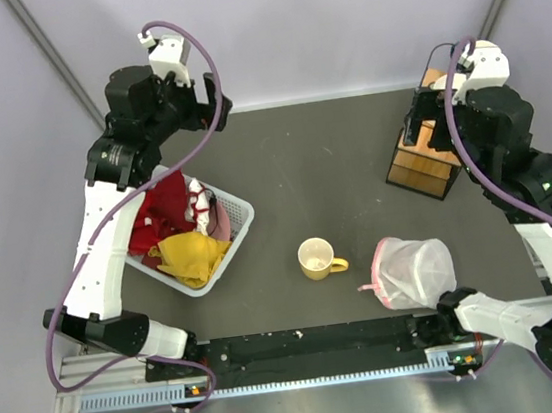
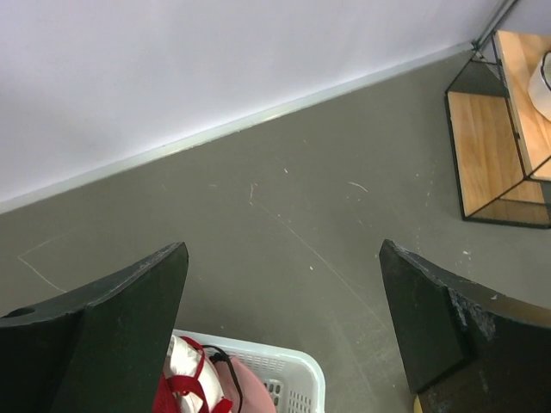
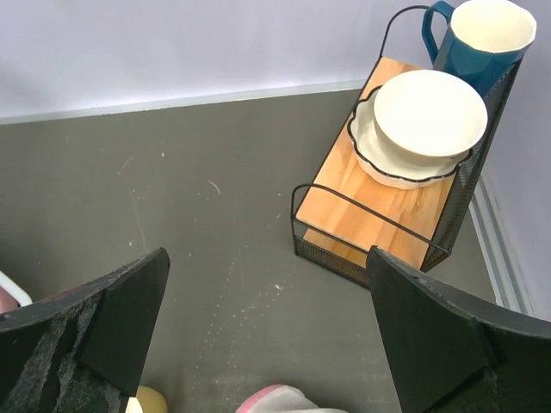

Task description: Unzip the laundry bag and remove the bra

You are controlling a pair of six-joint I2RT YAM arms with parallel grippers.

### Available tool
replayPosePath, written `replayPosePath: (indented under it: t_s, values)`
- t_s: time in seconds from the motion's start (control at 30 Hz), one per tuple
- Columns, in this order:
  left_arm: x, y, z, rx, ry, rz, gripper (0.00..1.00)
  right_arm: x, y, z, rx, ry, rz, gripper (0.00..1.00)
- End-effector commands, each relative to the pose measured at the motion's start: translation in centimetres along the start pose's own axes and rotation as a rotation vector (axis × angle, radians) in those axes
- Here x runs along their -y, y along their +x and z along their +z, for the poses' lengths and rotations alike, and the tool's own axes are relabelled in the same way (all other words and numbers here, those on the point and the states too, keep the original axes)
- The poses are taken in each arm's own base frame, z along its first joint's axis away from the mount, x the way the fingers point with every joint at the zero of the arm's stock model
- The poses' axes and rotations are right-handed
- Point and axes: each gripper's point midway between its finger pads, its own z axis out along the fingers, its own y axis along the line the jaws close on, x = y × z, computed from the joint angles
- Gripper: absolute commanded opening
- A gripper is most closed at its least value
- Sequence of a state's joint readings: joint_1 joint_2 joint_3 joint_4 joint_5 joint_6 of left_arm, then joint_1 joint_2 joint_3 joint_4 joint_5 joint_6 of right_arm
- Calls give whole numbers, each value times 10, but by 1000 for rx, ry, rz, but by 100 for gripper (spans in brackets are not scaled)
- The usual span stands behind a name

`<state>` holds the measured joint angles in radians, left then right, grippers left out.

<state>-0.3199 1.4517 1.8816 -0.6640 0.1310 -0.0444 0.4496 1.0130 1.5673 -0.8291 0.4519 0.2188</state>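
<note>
The laundry bag point(image 1: 413, 270), a translucent white mesh dome with pink zipper trim, lies on the dark table at the front right, next to the yellow mug point(image 1: 318, 259). Its pink edge just shows at the bottom of the right wrist view point(image 3: 280, 400). The bra is not visible as a separate thing. My left gripper point(image 2: 284, 327) is open and empty, high above the white basket's far corner. My right gripper point(image 3: 267, 335) is open and empty, high above the table between the bag and the rack.
A white slatted basket point(image 1: 237, 211) with red, yellow and pink clothes stands at the left; its corner shows in the left wrist view point(image 2: 297, 370). A wire and wood rack point(image 3: 379, 206) with a white bowl point(image 3: 429, 114) and a blue mug point(image 3: 482, 33) stands at the back right.
</note>
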Motion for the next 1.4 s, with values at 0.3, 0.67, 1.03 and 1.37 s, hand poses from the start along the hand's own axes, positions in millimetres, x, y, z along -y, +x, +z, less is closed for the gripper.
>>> replayPosePath:
  t_s: [0.3,0.67,1.03,1.37]
  values:
    - [33,56,19,-119,63,-81,99,-31,87,-16,-155,-244,59,99]
    - [67,101,12,-164,92,-124,99,-37,206,-4,-495,-189,171,99]
    - [45,119,7,-160,-41,-170,99,-39,291,-3,-646,70,96,98]
    - [50,131,11,-178,-20,-194,99,-47,345,-6,-714,152,118,90]
